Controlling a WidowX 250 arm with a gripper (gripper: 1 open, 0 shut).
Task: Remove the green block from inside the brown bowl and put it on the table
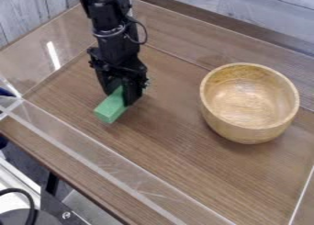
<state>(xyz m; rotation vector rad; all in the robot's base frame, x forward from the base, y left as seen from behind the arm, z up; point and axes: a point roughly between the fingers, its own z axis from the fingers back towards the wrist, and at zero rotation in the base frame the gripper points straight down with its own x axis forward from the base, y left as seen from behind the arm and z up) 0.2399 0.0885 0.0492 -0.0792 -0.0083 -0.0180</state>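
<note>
The green block [112, 107] is held just above the table [172, 164] at the left, well apart from the brown bowl [249, 101], whose inside is bare. My black gripper [120, 97] points straight down over the block's far end, with its fingers shut on that end. The block's near end sticks out toward the front left, just clear of the wood.
Low clear acrylic walls [73, 151] run along the table's front and left edges. The arm's black body [108, 22] rises toward the back left. Bare wood lies between the block and the bowl.
</note>
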